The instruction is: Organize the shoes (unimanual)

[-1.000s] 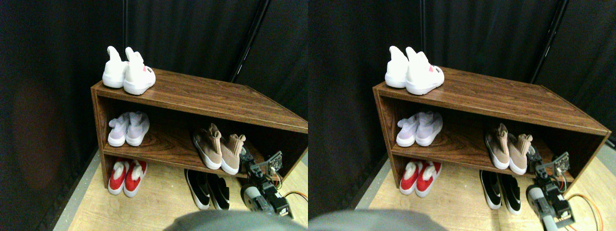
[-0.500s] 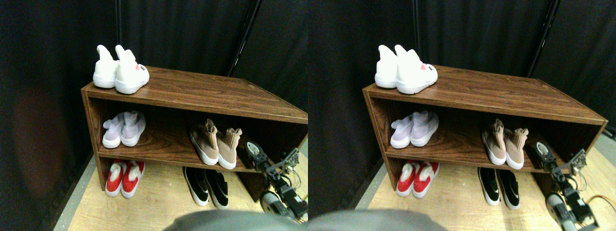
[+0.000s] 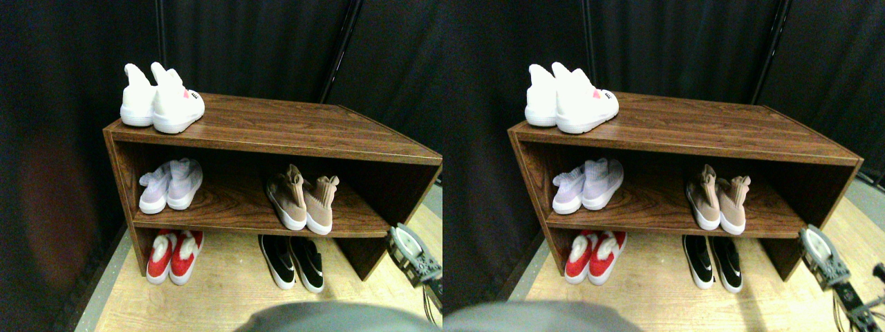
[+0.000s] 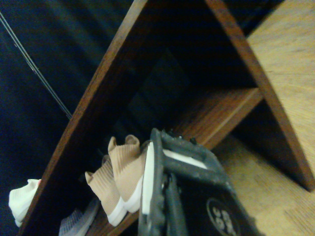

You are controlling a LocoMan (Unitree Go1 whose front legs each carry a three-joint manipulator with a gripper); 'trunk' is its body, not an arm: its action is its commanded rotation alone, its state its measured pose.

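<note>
you see the tan shoes (image 3: 302, 201) paired side by side on the middle shelf (image 3: 235, 211), toes out, the black slip-ons (image 3: 293, 261) on the floor below. your right gripper (image 3: 413, 254) sits off the shelf's corner; whether its jaws are parted i cannot tell.

wooden shelf unit (image 3: 276, 128) | dark curtain (image 3: 276, 48) behind | light wood floor (image 3: 228, 290)

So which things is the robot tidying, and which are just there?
For the job:
tan sock-shoes
black slip-ons
white high-tops
lilac sneakers
red slippers
wooden shoe rack
right gripper

Just there:
black curtain
wood floor
</note>
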